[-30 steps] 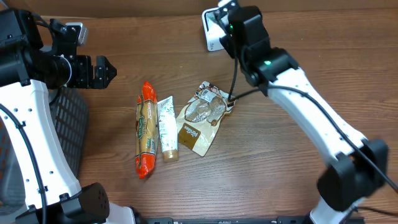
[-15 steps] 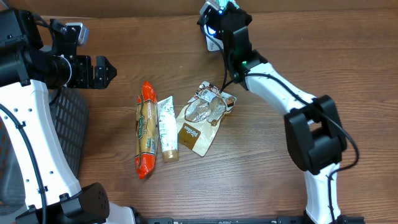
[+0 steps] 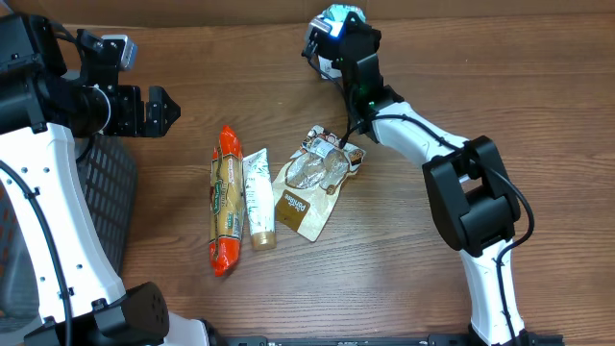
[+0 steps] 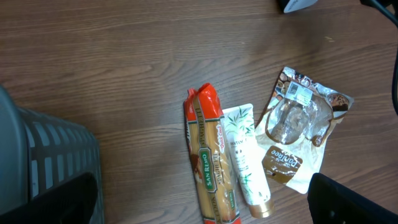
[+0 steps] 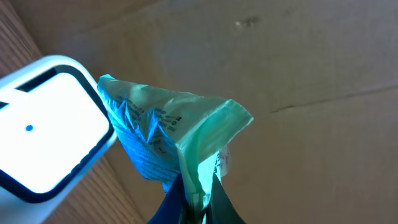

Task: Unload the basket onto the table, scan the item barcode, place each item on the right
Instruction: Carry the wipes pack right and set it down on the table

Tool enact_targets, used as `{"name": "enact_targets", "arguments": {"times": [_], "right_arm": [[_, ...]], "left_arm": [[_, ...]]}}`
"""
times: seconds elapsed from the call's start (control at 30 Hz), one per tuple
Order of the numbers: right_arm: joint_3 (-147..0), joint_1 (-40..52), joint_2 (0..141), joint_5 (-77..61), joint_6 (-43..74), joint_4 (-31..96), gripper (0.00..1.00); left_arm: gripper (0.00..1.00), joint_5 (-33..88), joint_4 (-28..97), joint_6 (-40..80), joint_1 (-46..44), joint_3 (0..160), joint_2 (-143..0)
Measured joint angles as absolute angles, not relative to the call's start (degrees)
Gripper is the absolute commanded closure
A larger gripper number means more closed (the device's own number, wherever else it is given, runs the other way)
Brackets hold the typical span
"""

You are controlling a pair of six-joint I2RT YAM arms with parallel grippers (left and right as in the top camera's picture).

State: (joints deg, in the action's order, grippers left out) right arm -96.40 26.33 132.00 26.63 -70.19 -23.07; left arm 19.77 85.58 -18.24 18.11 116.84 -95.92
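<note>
My right gripper [image 3: 333,23] is shut on a blue-green plastic packet [image 3: 338,15] and holds it at the table's far edge, right over the white scanner [image 3: 322,65]. In the right wrist view the packet [image 5: 168,130] hangs crumpled from the fingertips of that gripper [image 5: 198,200]. Its printed blue side faces the scanner's white face [image 5: 43,124] at the left. My left gripper [image 3: 163,109] hovers open at the far left. In its own view that gripper [image 4: 202,190] holds nothing, and its dark fingers [image 4: 348,202] frame the items on the table below.
A red-orange spaghetti pack [image 3: 225,197], a white tube [image 3: 258,197] and a brown pouch [image 3: 312,183] lie side by side mid-table. A grey basket [image 3: 106,192] stands at the left edge. A cardboard wall rises behind the scanner.
My right arm has swung its wrist down and left, bringing the packet over the scanner at the far edge. The left arm and the lying items have stayed put.
</note>
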Motion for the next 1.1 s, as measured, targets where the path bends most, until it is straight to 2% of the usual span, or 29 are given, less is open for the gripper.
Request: {"name": "enact_targets", "arguments": {"times": [0.47, 0.6, 0.77, 0.9, 1.0, 1.1], "right_arm": [[-96.40, 25.89, 132.00, 26.83, -70.94, -24.34, 0.96], [-96.40, 25.91, 131.70, 26.83, -66.52, -22.44, 0.96], [-96.31, 25.91, 126.74, 26.26, -57.60, -7.90, 0.96], [-96.25, 25.80, 116.53, 24.12, -46.30, 6.81, 0.96], [-96.29, 24.93, 107.11, 18.20, -35.86, 16.56, 0.96], [-96.82, 21.12, 97.08, 6.72, -23.64, 26.83, 0.96]], "left_arm": [[0.00, 19.75, 85.58, -18.24, 18.11, 116.84, -95.92], [0.00, 19.77, 85.56, -18.24, 18.11, 116.84, -95.92], [0.01, 19.77, 85.60, -18.24, 18.11, 116.84, -95.92], [0.00, 19.77, 85.56, -18.24, 18.11, 116.84, -95.92], [0.00, 19.77, 85.56, -18.24, 18.11, 116.84, -95.92], [0.00, 19.75, 85.56, -18.24, 18.11, 116.84, -95.92]]}}
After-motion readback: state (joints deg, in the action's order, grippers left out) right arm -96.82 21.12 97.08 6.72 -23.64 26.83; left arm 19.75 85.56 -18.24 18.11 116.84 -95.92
